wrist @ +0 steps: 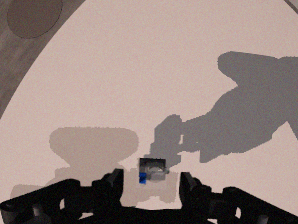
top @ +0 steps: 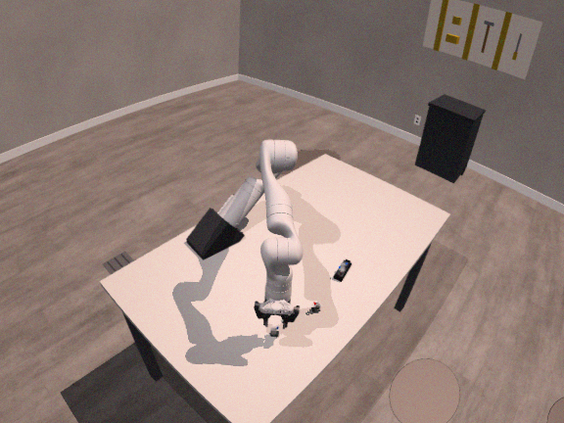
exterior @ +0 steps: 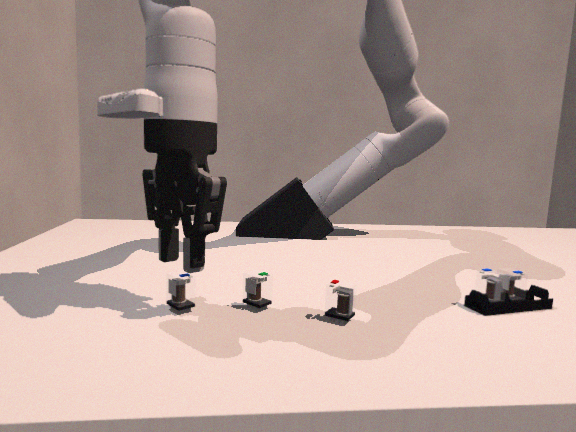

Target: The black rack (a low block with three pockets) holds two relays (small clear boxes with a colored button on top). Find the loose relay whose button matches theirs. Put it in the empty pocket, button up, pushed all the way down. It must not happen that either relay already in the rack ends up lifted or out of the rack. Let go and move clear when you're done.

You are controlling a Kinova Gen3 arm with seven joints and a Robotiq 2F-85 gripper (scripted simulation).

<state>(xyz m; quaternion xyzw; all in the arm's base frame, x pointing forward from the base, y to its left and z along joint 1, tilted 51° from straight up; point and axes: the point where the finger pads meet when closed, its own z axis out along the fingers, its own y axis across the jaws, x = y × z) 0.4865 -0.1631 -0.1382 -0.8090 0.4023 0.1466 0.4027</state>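
The black rack (exterior: 507, 298) sits at the right of the table and holds two relays with blue buttons; one pocket is empty. It also shows in the top view (top: 343, 270). Three loose relays stand upright in a row: blue button (exterior: 180, 290), green button (exterior: 257, 289), red button (exterior: 340, 301). My gripper (exterior: 181, 261) hangs open just above the blue-button relay, fingers pointing down, not touching it. The wrist view shows that relay (wrist: 153, 169) between my two fingers. In the top view it (top: 274, 331) sits below the gripper (top: 276, 320).
The arm's black base (exterior: 286, 212) is at the back of the table. A dark cabinet (top: 448, 137) stands by the far wall. The red-button relay (top: 315, 307) is the farthest of the three loose ones from the gripper.
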